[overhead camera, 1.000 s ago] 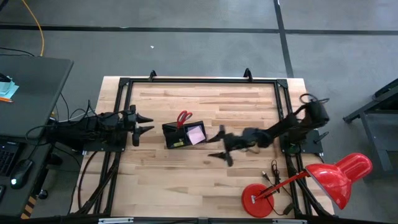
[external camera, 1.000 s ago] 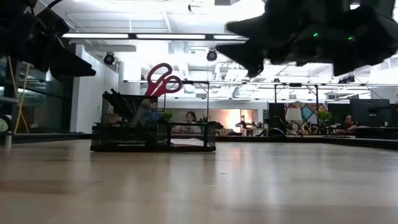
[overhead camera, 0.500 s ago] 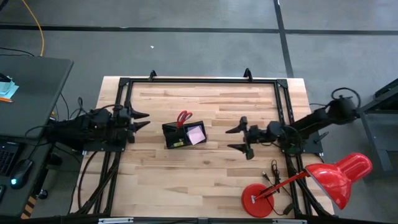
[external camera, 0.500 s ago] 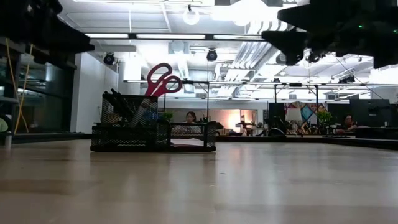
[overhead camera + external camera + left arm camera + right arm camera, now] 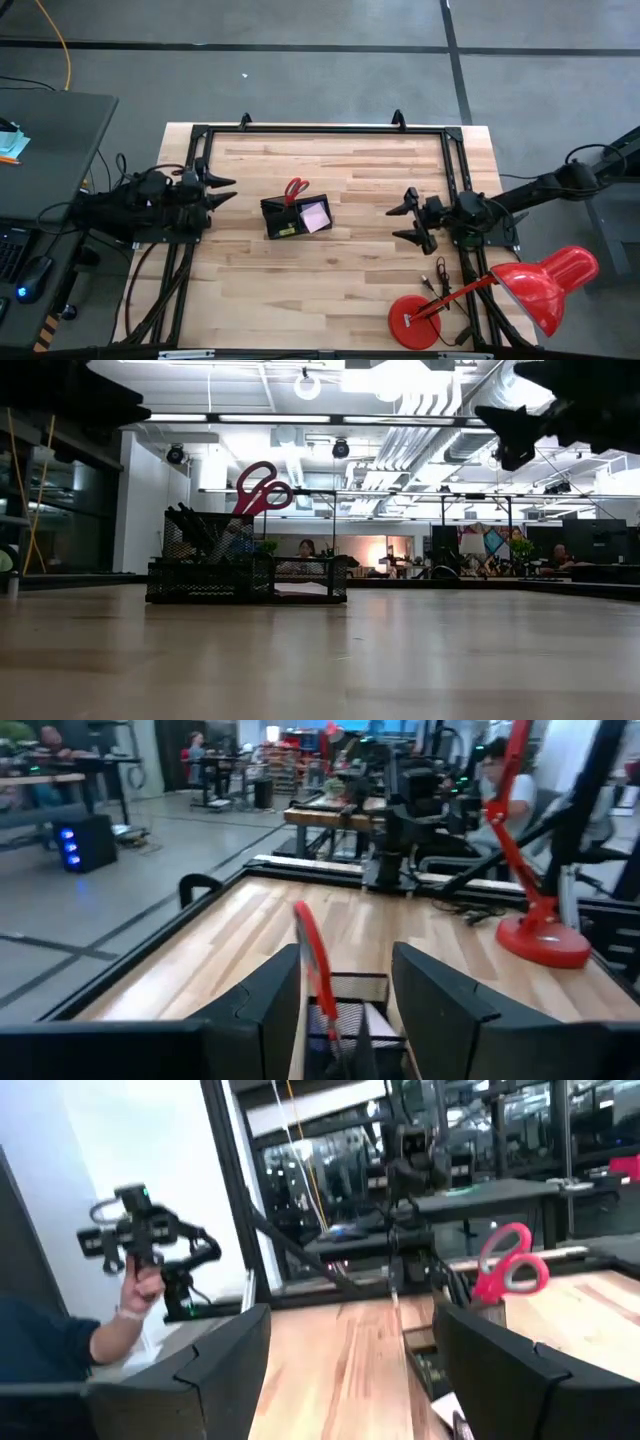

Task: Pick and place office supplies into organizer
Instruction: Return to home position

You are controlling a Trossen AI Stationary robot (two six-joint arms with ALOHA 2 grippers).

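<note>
The black mesh organizer (image 5: 287, 217) (image 5: 245, 567) stands on the table's middle. The red-handled scissors (image 5: 296, 189) (image 5: 259, 488) (image 5: 313, 956) (image 5: 511, 1264) stick upright out of its taller compartment, beside dark pens (image 5: 190, 520). The pink pad (image 5: 315, 215) lies in the lower compartment. No purple pad shows. My left gripper (image 5: 232, 190) (image 5: 345, 1010) hovers open to the organizer's left. My right gripper (image 5: 396, 224) (image 5: 350, 1370) hovers open well to the organizer's right, near the right frame rail.
A red desk lamp (image 5: 545, 282) stands with its round base (image 5: 413, 322) on the table's near right corner, cables beside it. A black frame (image 5: 320, 130) runs around the table. A person's hand (image 5: 140, 1288) shows beyond the table in the right wrist view.
My right gripper has drawn back from beside the organizer toward the table's right edge, staying open and rising out of the low view. My left gripper has pulled back a little toward the left edge. The organizer and its contents have stayed put.
</note>
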